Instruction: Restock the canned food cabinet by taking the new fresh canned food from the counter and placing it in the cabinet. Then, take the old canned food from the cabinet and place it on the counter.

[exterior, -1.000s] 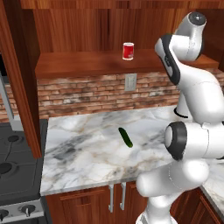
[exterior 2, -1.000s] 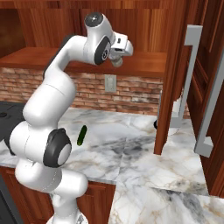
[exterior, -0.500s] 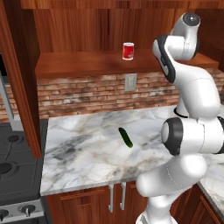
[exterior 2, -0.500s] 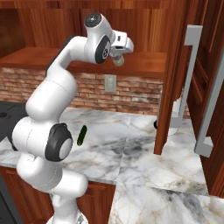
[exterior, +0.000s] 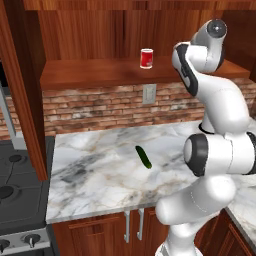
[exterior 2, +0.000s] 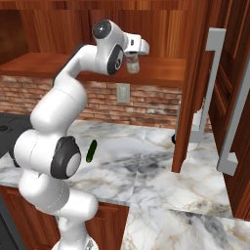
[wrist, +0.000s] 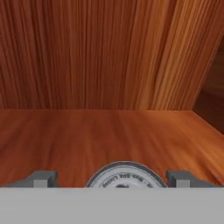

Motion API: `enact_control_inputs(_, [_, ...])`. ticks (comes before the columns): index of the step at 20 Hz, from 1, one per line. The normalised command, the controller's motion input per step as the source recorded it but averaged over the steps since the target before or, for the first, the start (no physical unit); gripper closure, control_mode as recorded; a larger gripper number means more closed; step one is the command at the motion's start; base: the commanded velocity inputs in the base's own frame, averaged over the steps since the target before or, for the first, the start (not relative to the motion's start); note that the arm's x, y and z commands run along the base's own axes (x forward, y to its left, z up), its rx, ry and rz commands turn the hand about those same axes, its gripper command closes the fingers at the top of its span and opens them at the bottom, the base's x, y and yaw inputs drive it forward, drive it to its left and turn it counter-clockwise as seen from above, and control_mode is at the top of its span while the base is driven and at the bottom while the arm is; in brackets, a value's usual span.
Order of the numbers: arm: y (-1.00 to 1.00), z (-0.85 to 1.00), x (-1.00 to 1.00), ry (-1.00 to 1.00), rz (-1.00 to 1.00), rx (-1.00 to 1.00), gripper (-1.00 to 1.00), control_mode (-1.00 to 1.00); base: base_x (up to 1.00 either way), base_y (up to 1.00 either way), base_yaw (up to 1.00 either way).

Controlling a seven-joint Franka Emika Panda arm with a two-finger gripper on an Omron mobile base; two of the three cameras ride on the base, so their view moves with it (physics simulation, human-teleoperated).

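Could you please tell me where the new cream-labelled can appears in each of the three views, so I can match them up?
Left base view: hidden behind the arm's upper links, so I cannot place it.
Right base view: the new can is between the open fingers, upper centre, over the cabinet shelf.
Hand view: its silver top sits bottom centre between the fingertips.
Shared landmark: the reddish-brown cabinet shelf.

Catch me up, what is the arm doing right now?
The gripper is raised to the cabinet shelf, open around the new canned food; the can's silver top sits between the fingertips in the hand view, over bare shelf wood. Whether it touches the shelf, I cannot tell. The old red can stands on the shelf, left of the arm. A cucumber lies on the marble counter.
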Motion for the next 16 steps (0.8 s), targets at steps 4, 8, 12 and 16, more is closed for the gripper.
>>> enact_control_inputs(4, [0.00,0.42,-0.30,-0.29,0.00,0.00,-1.00,-1.00,0.00,0.00,0.00])
enact_control_inputs(8, [0.04,0.61,-0.43,-0.33,0.00,0.00,-1.00,-1.00,0.00,0.00,0.00])
enact_control_inputs(12, [0.54,0.42,-0.96,-0.11,0.05,0.00,-1.00,-1.00,0.00,0.00,0.00])
enact_control_inputs(16, [0.97,0.09,-0.96,0.07,0.12,0.00,-1.00,-1.00,0.00,0.00,0.00])
